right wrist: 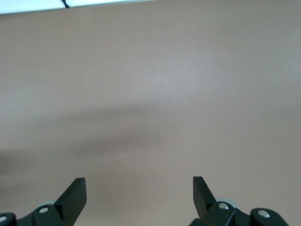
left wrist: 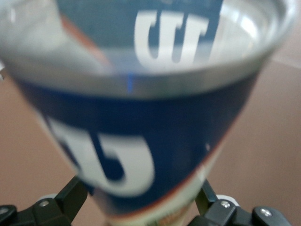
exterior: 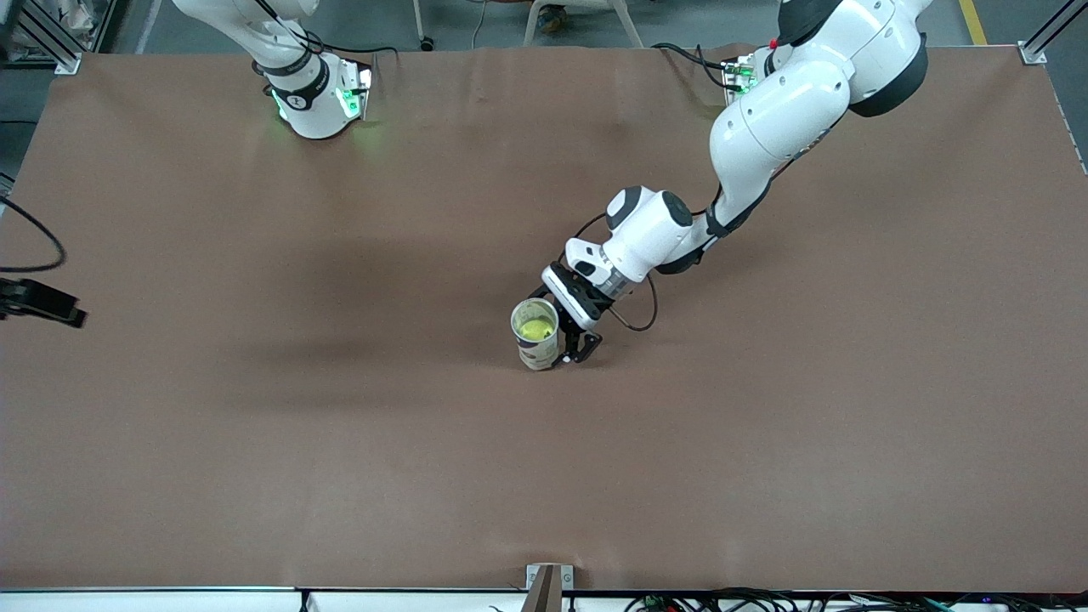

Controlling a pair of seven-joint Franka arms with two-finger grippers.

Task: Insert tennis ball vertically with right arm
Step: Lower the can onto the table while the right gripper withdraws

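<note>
A: Where do we see the tennis ball point(exterior: 537, 328)?
B: Inside the can point(exterior: 536, 335); the can stands upright on the table point(exterior: 255, 425), mid-table, and the yellow-green ball shows through its open mouth.
A: And the left gripper point(exterior: 571, 353)?
B: Down beside the can's base; in the left wrist view its fingers point(left wrist: 70, 200) flank the can point(left wrist: 136, 141) on both sides, open, not closed against it.
A: The right gripper point(right wrist: 138, 197)?
B: The right arm is moving; its fingers stand wide apart over bare table, holding nothing.
</note>
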